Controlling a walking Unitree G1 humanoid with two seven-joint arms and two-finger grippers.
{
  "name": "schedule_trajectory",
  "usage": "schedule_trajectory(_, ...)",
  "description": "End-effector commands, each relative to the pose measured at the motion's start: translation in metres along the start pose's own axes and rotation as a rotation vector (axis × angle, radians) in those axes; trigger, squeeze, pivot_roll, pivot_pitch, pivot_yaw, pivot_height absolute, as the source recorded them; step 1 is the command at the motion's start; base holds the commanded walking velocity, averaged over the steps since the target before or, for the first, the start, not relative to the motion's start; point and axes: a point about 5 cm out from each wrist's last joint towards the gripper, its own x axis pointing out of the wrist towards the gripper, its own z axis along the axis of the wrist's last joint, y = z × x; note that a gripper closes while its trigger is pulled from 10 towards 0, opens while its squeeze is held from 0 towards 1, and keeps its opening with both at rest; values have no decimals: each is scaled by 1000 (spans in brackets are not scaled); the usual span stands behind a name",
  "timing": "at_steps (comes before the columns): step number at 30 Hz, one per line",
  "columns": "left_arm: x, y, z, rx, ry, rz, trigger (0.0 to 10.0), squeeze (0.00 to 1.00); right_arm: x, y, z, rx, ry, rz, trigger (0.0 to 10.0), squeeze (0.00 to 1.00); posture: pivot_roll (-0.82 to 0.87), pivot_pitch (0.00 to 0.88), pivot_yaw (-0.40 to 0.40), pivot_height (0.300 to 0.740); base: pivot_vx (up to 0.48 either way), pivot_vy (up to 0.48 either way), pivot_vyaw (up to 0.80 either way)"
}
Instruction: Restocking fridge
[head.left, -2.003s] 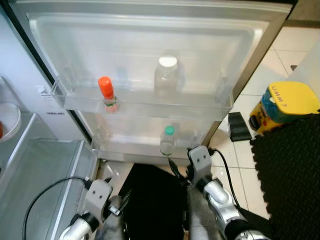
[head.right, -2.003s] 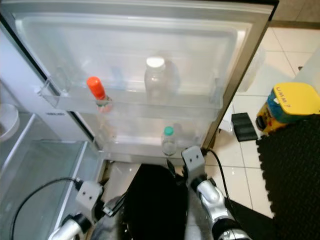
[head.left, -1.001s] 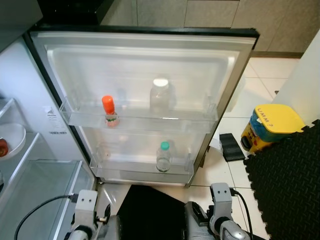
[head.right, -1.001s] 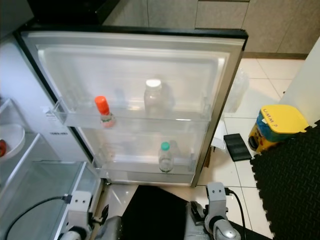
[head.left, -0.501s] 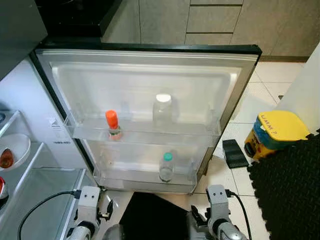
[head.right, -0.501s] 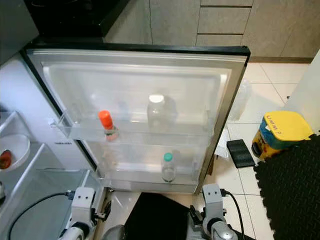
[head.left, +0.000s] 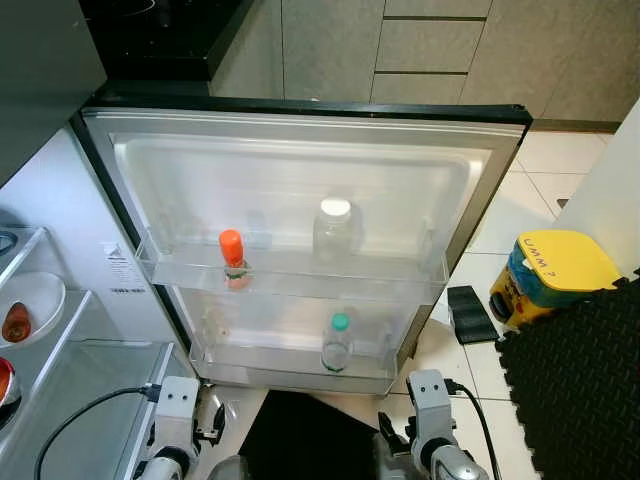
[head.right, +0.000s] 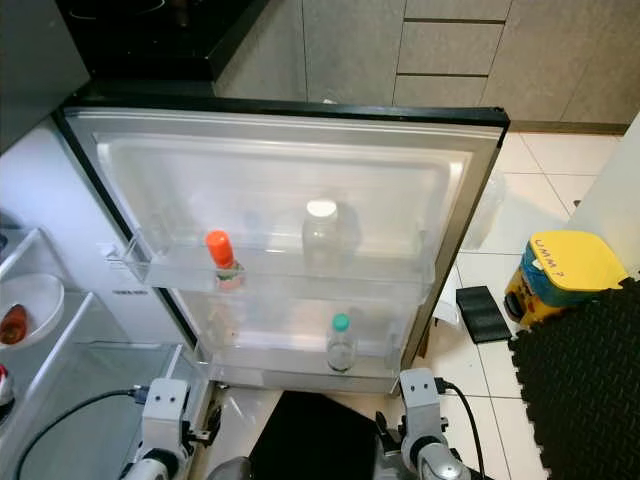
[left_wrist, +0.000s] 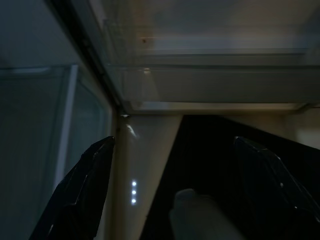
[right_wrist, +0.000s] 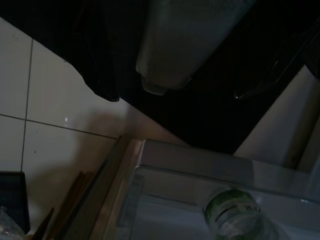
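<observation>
The fridge door (head.left: 300, 180) stands wide open before me. Its upper shelf carries an orange-capped bottle (head.left: 232, 258) and a clear jar with a white lid (head.left: 334, 228). A green-capped bottle (head.left: 338, 342) stands on the lower shelf, and the right wrist view sees that bottle (right_wrist: 235, 220) through the shelf wall. Both arms hang low near the floor. My left gripper (left_wrist: 172, 185) is open with nothing between its fingers, below the door's bottom edge. The right gripper (right_wrist: 200, 85) also looks open and empty in a dark picture.
On the left, the fridge interior holds a white bowl (head.left: 25, 310) and a clear drawer (head.left: 70, 400). On the tiled floor to the right are a yellow-lidded container (head.left: 550, 275), a small black object (head.left: 468, 312) and a black foam mat (head.left: 580, 400).
The camera has drawn back and risen, so the whole door now shows. My right arm, raised by the lower shelf 2 s ago, has dropped. The bottles have not moved.
</observation>
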Motion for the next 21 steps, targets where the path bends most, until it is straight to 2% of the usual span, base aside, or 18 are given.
schedule_trajectory(1, -3, -4, -7, 4, 22, -9, 10000, 0, -2, 4, -10, -3, 42, 4, 10000, 0, -119, 52, -24, 652, 0, 0, 0)
schedule_trajectory(7, -1, -6, -6, 2, 24, -14, 10000, 0, -3, 3, -9, 11, 31, 59, 10000, 0, -123, 48, -25, 671, 0, 0, 0)
schedule_trajectory(21, 3, -9, -2, 4, 24, -21, 10000, 0, -4, 3, -13, -41, 61, 22, 10000, 0, -123, 35, -18, 676, 0, 0, 0)
